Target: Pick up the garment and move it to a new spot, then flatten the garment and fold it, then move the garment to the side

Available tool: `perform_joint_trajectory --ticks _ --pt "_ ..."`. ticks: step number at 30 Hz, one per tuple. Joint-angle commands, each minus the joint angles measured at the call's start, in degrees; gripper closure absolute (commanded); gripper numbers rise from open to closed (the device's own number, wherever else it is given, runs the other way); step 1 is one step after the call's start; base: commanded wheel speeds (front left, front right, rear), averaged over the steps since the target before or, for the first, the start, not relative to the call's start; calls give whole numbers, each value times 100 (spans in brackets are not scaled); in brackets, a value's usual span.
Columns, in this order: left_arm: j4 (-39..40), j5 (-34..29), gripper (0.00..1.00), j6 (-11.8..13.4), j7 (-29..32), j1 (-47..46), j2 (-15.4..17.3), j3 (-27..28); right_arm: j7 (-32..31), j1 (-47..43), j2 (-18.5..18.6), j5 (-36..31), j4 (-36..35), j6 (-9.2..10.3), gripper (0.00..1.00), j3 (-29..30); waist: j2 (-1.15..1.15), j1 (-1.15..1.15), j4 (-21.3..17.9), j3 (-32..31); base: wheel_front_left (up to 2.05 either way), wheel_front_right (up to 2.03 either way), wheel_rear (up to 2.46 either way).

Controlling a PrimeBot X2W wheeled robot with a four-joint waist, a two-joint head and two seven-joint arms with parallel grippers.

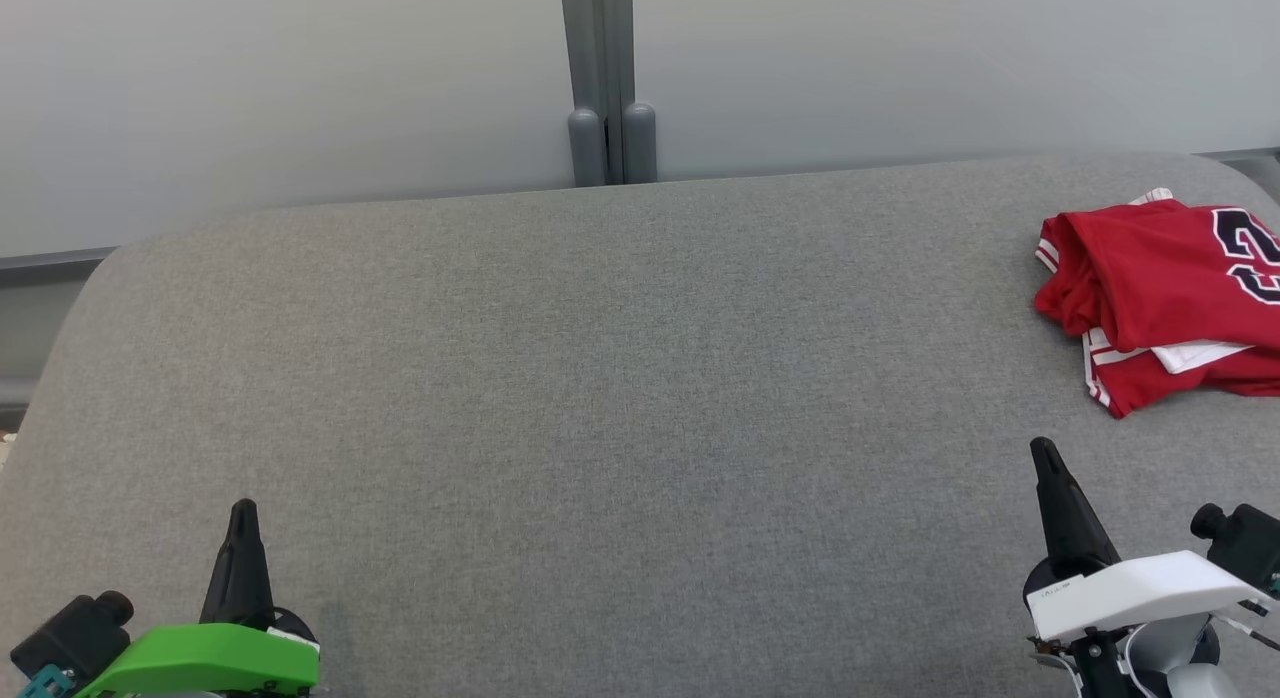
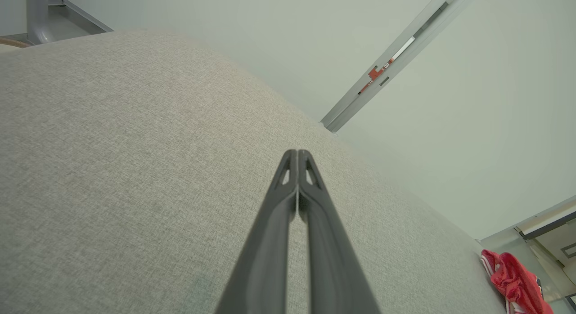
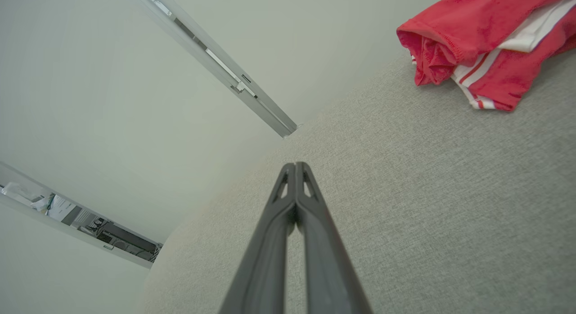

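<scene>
numeral on garment, head view

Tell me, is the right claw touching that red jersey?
Apart. The head view shows a strip of bare grey cushion between the shut right claw and the red jersey.

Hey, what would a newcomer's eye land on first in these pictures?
The red jersey stands out, loosely folded at the far right of the grey surface. Near the front edge, the left pincer, with a green cover, and the right pincer, with a white one, are both shut and empty.
</scene>
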State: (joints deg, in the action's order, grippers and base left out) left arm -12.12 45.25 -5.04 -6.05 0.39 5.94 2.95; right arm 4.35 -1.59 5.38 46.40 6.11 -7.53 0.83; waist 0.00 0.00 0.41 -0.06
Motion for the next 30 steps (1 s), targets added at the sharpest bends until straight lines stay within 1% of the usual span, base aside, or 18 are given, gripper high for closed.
perform_joint_trajectory --ticks 1,15,30 --pt "46 196 100 -42 46 -174 8 42 -42 172 18 204 -33 2 100 31 0 0 0 0 0 0 0" --pt "-1 1180 100 -89 311 -299 -58 116 -232 305 -6 1197 141 3 100 105 0 0 -7 4 0 0 0" --pt "-48 2088 100 -131 558 -404 -119 183 -422 435 -35 2100 306 3 100 182 0 0 -14 8 0 0 0"
